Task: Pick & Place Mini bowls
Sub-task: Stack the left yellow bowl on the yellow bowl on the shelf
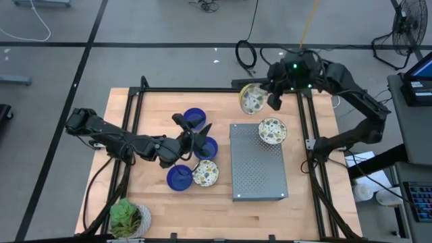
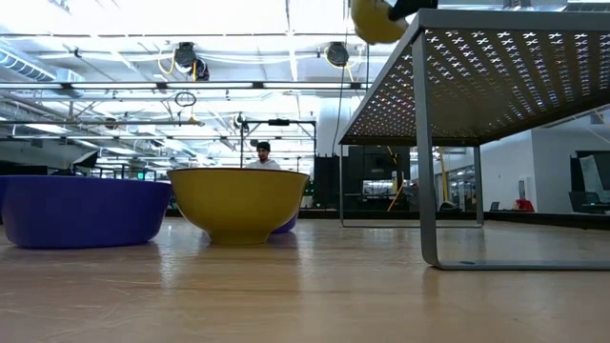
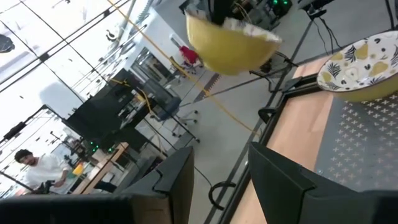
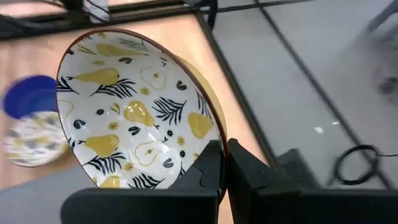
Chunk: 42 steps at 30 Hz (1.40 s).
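Six bowls in play.

Leftmost: left tool [image 1: 192, 138], fingers apart and empty, high over the cluster on the tabletop [image 1: 155, 101]. Leave it there while the other arm works.

Cluster: three blue bowls [image 1: 179, 177] and one patterned bowl [image 1: 205, 173], resting on the tabletop close beside one another.

Further right: perforated metal stand [image 1: 256, 169], carrying a second patterned bowl [image 1: 272, 130] at its far right corner.

Rightmost: right tool [image 4: 222, 163], clamped shut on the rim of the third patterned bowl [image 1: 253, 100], held tilted in the air over the far edge of the tabletop, just beyond the stand.

Step in hand, as judged: setting the carried bowl on the stand.
- Bring over a bare part of the stand, near the seated bowl but not touching it.
- Level before lowering; a rim grip lets the bowl swing.
- Lower slowly and release only once the base rests flat.
- Withdraw straight up to avoid dragging the rim.
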Motion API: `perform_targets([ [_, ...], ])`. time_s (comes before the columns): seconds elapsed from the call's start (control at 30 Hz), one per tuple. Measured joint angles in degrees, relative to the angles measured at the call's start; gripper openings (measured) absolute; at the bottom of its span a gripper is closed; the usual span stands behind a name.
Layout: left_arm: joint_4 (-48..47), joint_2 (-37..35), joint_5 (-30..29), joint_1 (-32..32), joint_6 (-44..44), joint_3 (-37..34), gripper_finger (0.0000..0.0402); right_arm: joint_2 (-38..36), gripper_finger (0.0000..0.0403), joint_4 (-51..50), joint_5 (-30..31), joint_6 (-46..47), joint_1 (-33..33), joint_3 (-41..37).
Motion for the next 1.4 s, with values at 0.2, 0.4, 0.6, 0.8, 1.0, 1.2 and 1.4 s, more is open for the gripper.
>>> perform_targets([
  [0.2, 0.0, 0.0, 0.0, 0.0, 0.0, 0.0, 0.0157, 4.0, 0.0, -11.9, -5.5, 1.2, -4.9, 5.1],
  [0.4, 0.0, 0.0, 0.0, 0.0, 0.0, 0.0, 0.0157, 5.8, 0.0, -19.9, -6.6, 1.6, -5.9, 5.2],
  [0.6, 0.0, 0.0, 0.0, 0.0, 0.0, 0.0, 0.0157, 7.4, 0.0, -23.5, -10.4, 5.5, -6.0, 5.2],
  [0.8, 0.0, 0.0, 0.0, 0.0, 0.0, 0.0, 0.0157, 7.8, 0.0, -28.4, -12.4, 8.7, -6.0, 5.2],
  [1.0, 0.0, 0.0, 0.0, 0.0, 0.0, 0.0, 0.0157, 6.3, 0.0, -28.2, -15.4, 11.4, -6.1, 5.2],
  [1.2, 0.0, 0.0, 0.0, 0.0, 0.0, 0.0, 0.0157, 6.3, 0.0, -28.2, -16.9, 13.2, -6.2, 5.2],
  [1.4, 0.0, 0.0, 0.0, 0.0, 0.0, 0.0, 0.0157, 6.3, 0.0, -28.2, -18.2, 13.1, -6.1, 1.7],
])
